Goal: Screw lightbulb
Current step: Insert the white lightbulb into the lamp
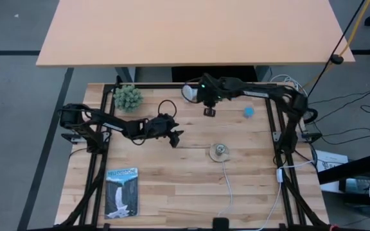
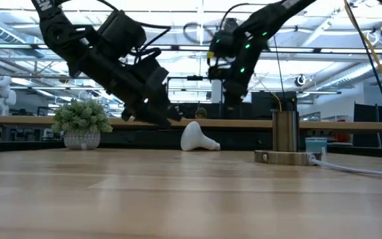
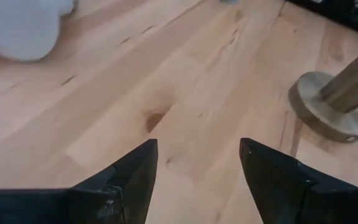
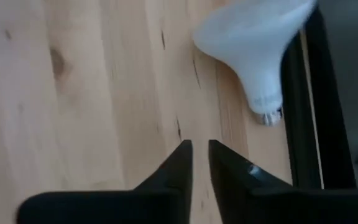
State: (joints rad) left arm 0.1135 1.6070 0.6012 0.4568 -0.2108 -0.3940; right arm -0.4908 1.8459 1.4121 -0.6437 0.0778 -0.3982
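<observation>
The lightbulb (image 1: 189,93) lies on its side at the far edge of the worktop (image 1: 172,186), long axis roughly across. The right claw (image 1: 209,111), fingers nearly together, hangs just right and nearer; the left claw (image 1: 175,138), fingers apart, waits farther off.

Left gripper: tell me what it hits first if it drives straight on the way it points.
Probably bare table. The open left gripper points between the lightbulb and the socket base; depth unclear.
</observation>
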